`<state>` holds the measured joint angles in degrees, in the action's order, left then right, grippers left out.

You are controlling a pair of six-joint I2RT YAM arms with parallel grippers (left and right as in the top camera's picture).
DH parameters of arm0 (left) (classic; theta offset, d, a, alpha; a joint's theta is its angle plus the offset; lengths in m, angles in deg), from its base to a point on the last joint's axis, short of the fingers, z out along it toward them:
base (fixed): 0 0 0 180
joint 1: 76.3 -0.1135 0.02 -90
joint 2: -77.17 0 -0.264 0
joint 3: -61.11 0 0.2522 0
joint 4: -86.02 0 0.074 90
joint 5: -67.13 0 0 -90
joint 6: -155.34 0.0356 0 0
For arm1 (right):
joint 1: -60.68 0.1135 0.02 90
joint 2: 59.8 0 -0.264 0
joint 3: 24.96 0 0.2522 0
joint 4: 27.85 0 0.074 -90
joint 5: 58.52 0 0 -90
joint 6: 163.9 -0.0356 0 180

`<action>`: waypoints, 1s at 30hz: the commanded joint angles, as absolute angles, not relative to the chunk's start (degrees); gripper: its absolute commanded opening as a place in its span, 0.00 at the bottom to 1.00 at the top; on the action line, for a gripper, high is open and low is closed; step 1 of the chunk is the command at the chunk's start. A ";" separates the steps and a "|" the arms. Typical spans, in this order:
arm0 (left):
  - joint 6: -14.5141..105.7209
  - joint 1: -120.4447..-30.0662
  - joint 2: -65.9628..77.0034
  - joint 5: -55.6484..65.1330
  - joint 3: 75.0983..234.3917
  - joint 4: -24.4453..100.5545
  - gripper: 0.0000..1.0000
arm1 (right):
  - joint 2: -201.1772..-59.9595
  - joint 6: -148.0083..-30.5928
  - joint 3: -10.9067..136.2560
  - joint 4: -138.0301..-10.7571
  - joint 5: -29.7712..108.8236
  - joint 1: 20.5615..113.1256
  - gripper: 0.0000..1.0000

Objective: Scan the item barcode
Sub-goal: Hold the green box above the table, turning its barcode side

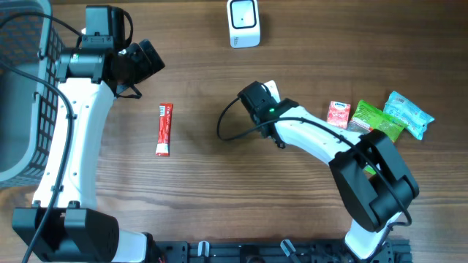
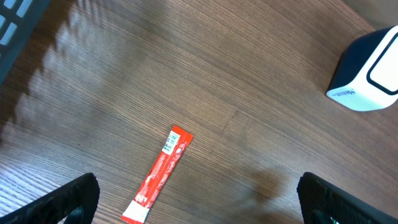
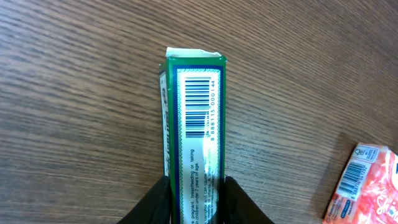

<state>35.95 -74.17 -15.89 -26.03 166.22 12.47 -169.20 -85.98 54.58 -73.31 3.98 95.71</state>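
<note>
Right wrist view: green box [image 3: 196,143], barcode [image 3: 200,102] facing the camera, clamped at one end by right pincer [image 3: 198,196], mid bench [image 1: 197,183], well short of scanner [image 1: 243,23]. Left pincer [image 2: 199,199] wide apart. Risk: end-only grip lets box swivel, barcode misses scanner.

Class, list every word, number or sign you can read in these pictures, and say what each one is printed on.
"8 888115 000144": beside the barcode on the green box.
Fine print lower on the same box: "children under 2 years of age" can be read, the rest only in part.
Small word on the base of the white scanner: too small to read.
Print on the red sachet: too small to read.
Barcode digits on the pink packet: too small to read.
</note>
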 commanded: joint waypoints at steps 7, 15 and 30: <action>36.19 -74.46 -15.63 -26.19 165.98 12.60 1.00 | -167.41 -82.70 53.29 -73.95 -6.84 93.59 0.13; 36.19 -74.46 -15.63 -26.19 165.98 12.60 1.00 | -165.88 -86.52 52.50 -74.84 -4.85 93.72 0.14; 36.19 -74.46 -15.63 -26.19 165.98 12.60 1.00 | -166.51 -87.51 45.44 -67.00 1.09 95.29 0.23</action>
<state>35.95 -74.17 -15.89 -26.03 166.22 12.47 -167.01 -86.26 45.66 -67.17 -5.95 93.96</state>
